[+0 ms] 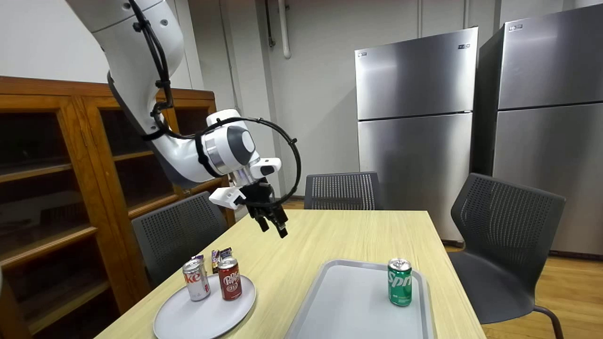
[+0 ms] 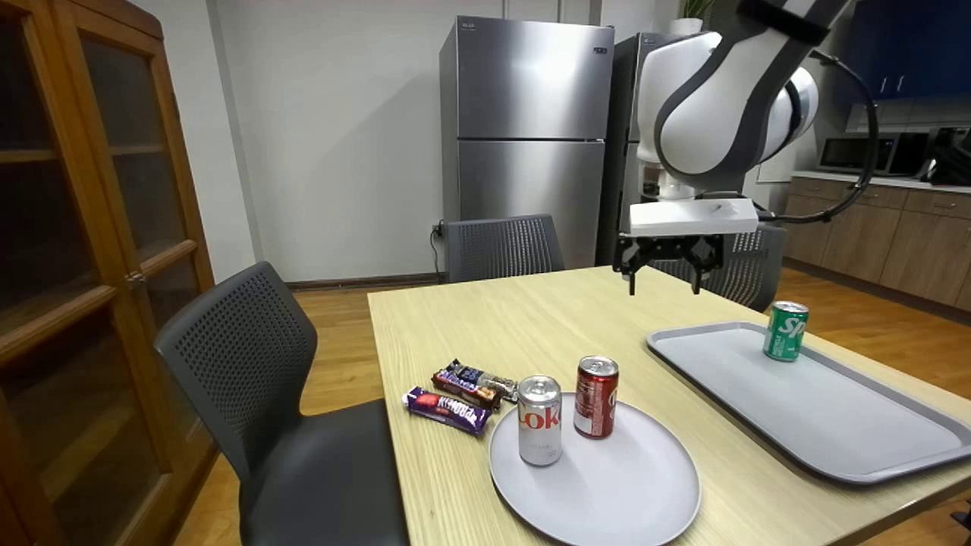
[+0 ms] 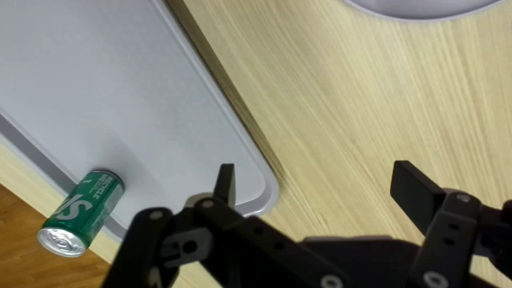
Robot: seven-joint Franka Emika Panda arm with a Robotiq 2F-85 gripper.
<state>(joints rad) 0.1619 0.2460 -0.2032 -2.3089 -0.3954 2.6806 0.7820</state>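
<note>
My gripper (image 1: 273,230) is open and empty, held in the air above the table. It also shows open in an exterior view (image 2: 664,287) and in the wrist view (image 3: 314,174). A green Sprite can (image 1: 400,283) stands upright on the grey tray (image 1: 351,301). In the wrist view the can (image 3: 82,212) is left of my fingers, near the tray's edge (image 3: 224,108). A silver Diet Coke can (image 2: 540,425) and a dark red Dr Pepper can (image 2: 596,398) stand upright on a round grey plate (image 2: 607,493). My gripper touches none of them.
Several wrapped snack bars, one purple (image 2: 447,410), lie on the wooden table (image 2: 485,318) beside the plate. Dark chairs (image 1: 504,245) stand around the table. A wooden glass-door cabinet (image 1: 85,197) and steel refrigerators (image 1: 417,127) stand beyond.
</note>
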